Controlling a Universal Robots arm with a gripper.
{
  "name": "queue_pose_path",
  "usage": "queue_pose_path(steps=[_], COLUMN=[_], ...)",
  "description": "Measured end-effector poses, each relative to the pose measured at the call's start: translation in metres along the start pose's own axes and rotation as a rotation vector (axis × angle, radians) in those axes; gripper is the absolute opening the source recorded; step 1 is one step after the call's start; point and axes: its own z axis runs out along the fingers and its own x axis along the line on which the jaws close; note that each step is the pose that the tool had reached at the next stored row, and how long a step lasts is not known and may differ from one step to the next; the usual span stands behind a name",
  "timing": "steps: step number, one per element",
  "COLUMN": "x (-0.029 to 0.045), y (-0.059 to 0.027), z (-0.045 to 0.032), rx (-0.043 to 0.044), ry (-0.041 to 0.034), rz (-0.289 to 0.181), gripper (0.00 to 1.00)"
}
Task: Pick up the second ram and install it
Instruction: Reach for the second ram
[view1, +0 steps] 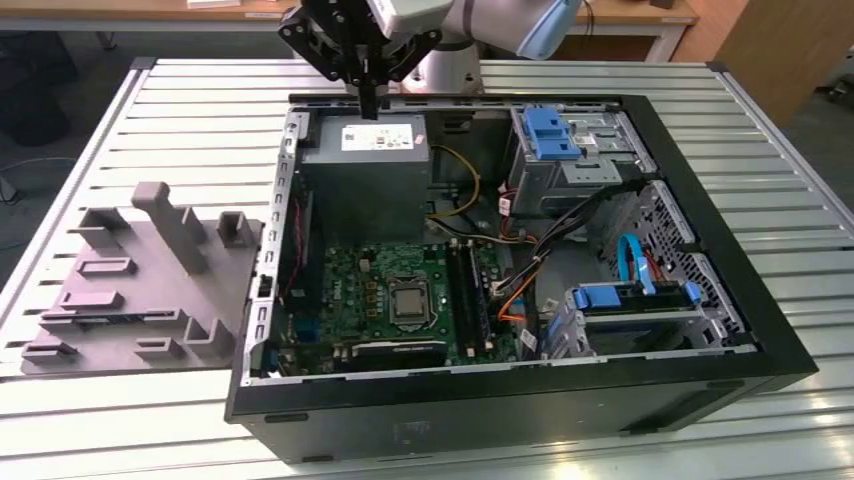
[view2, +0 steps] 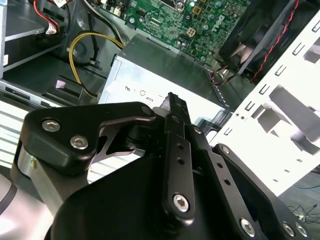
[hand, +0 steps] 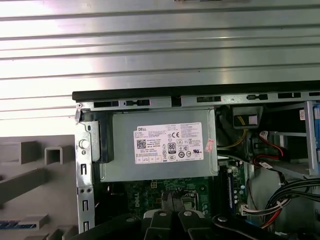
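In the second wrist view the gripper (view2: 172, 100) has its two black fingers pressed together with nothing between them. In the exterior view it hangs just above the grey power supply (view1: 363, 175), inside the open computer case (view1: 721, 300). The second ram (hand: 11, 223), seen as a blue strip, lies in the grey holder (view1: 134, 290) on the slatted table (view1: 747, 100), beside the case on the exterior view's left and well apart from the gripper.
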Motion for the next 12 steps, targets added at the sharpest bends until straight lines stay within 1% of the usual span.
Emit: queue_pose_path(steps=[6, 12], x=[0.0075, 0.0181], y=[-0.0006, -0.0014], z=[-0.0001, -0.0003], rx=[-0.0001, 0.0000], ry=[0.0000, 0.0000], rz=[0.000, 0.000], gripper=[0.11, 0.11])
